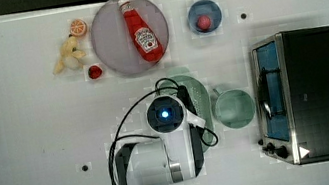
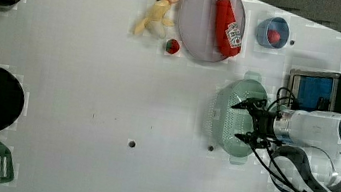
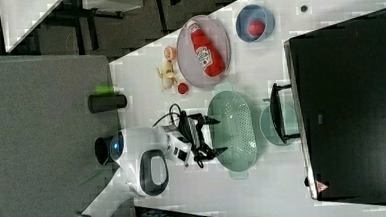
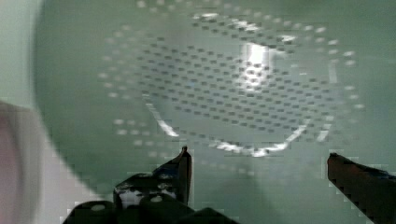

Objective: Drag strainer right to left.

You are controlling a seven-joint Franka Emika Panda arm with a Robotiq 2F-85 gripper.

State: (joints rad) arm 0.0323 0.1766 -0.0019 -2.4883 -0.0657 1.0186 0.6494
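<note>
The strainer [image 2: 226, 115] is a pale mint-green oblong colander lying on the white table, between the grey plate and the oven. In the top view the arm covers most of the strainer [image 1: 198, 92]. In the right view the strainer [image 3: 235, 131] shows whole, with small tab handles at both ends. My gripper [image 2: 236, 120] hangs over its bowl, open, with nothing between the fingers. In the wrist view the perforated floor of the strainer [image 4: 233, 88] lies just beyond the spread gripper [image 4: 258, 156]. In the right view the gripper [image 3: 220, 134] points at the strainer's rim.
A round mint-green mug [image 1: 234, 108] stands between the strainer and the toaster oven [image 1: 314, 92]. A grey plate [image 1: 110, 40] carries a ketchup bottle [image 1: 142, 31]. Beside it are a banana [image 1: 67, 55], an orange half [image 1: 78, 27], a strawberry [image 1: 94, 72] and a blue bowl [image 1: 211, 6].
</note>
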